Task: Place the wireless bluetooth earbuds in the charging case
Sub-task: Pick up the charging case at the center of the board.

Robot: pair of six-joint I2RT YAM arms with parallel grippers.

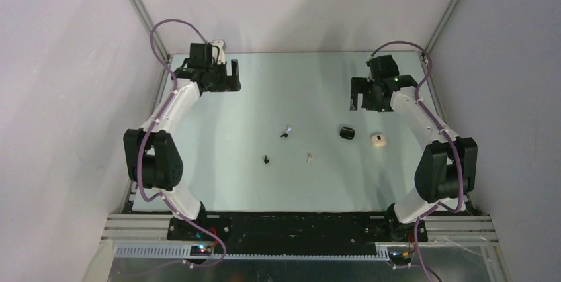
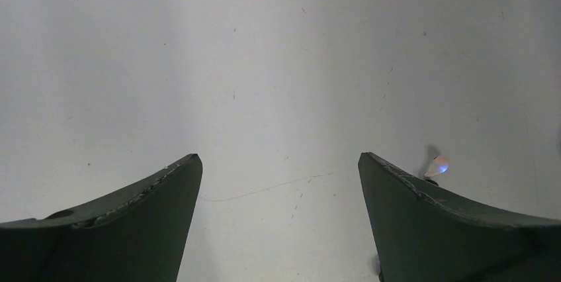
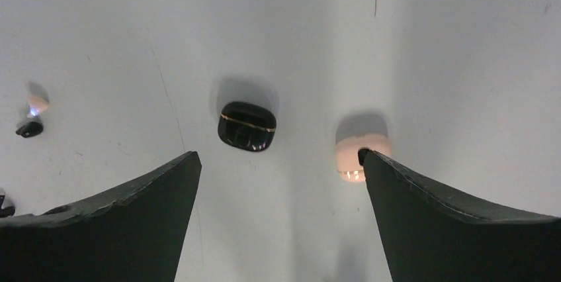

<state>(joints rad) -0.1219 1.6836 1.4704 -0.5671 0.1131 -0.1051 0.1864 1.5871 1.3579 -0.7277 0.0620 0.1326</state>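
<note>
Both charging cases lie right of centre on the table: a glossy black case [image 1: 346,132] [image 3: 247,126] and a cream case [image 1: 378,140] [image 3: 354,156], both closed. The earbuds lie loose mid-table: a black bud [image 1: 266,159], a cream bud [image 1: 309,157], and another black bud [image 1: 285,132] [image 3: 30,128] with a pale, blue-glinting piece [image 3: 38,103] [image 2: 436,166] right beside it. My left gripper [image 1: 221,82] [image 2: 278,157] hangs open over bare table at the far left. My right gripper [image 1: 372,102] [image 3: 278,154] hangs open at the far right, beyond the two cases. Neither holds anything.
The pale table [image 1: 291,189] is boxed in by grey walls with metal frame rails [image 1: 142,14] at the back corners. The arm bases sit on a black strip [image 1: 291,224] along the near edge.
</note>
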